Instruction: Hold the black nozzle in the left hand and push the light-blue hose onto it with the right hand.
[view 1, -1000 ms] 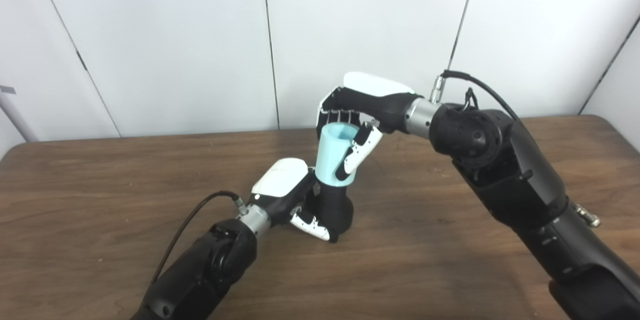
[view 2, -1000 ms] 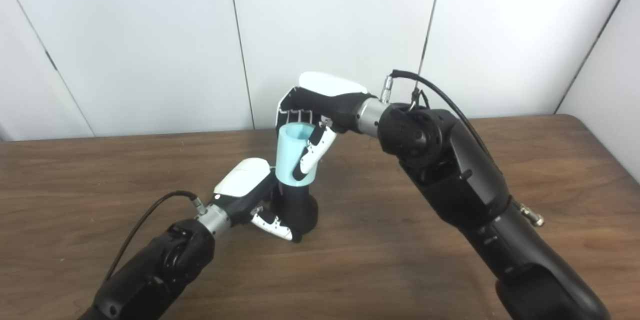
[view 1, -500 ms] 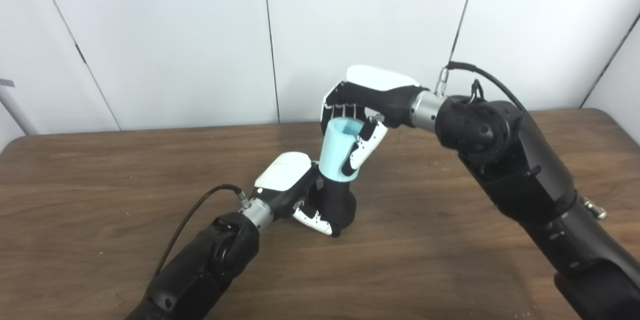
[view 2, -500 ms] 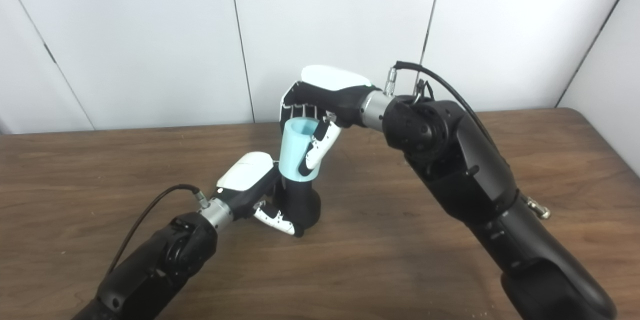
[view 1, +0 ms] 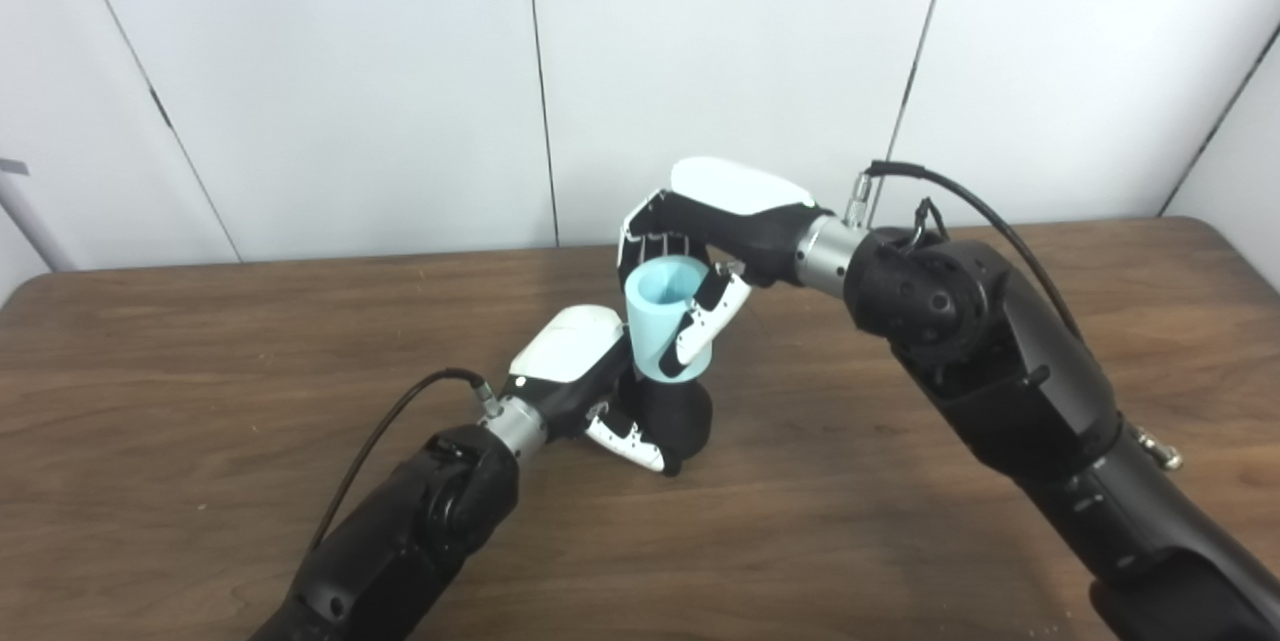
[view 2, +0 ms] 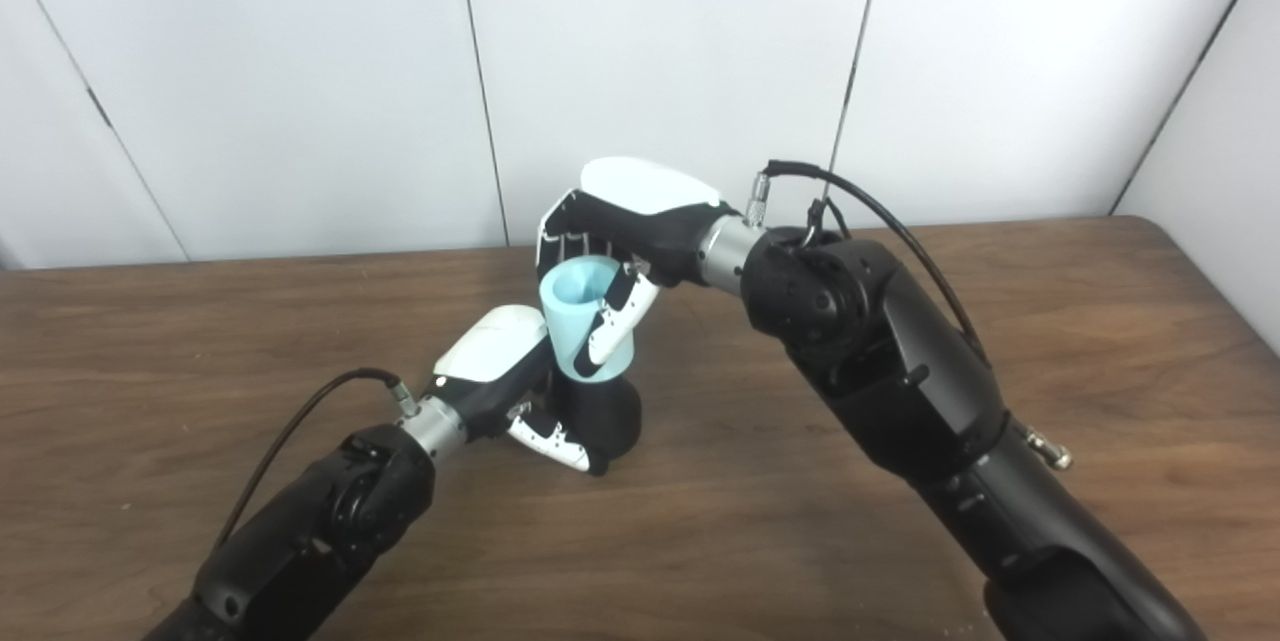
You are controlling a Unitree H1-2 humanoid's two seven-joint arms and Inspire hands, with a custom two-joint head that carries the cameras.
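Since half a second ago, the light-blue hose has travelled downward over the black nozzle; less of the nozzle's neck shows beneath the hose's lower rim than before, and the hose now leans a little toward the left arm. By my judgement the push-on is under way and well advanced, though whether the hose has reached full seating cannot be confirmed, since the joint is partly masked.

The left hand is clamped around the black nozzle, holding it low, close to the counter; contact between the nozzle's base and the counter cannot be settled. The right hand is clamped on the light-blue hose from above, with its thumb laid down the near side of the hose and the remaining fingers wrapped behind. Hose and nozzle are joined, hose uppermost, open mouth facing up.

The left eye view shows slightly more of the nozzle's rounded right flank and the left hand's white fingertips beneath it. The right eye view presents the hose's lower rim against the nozzle with a little less overlap from the left hand's white back, and shows more of the counter's far right edge.
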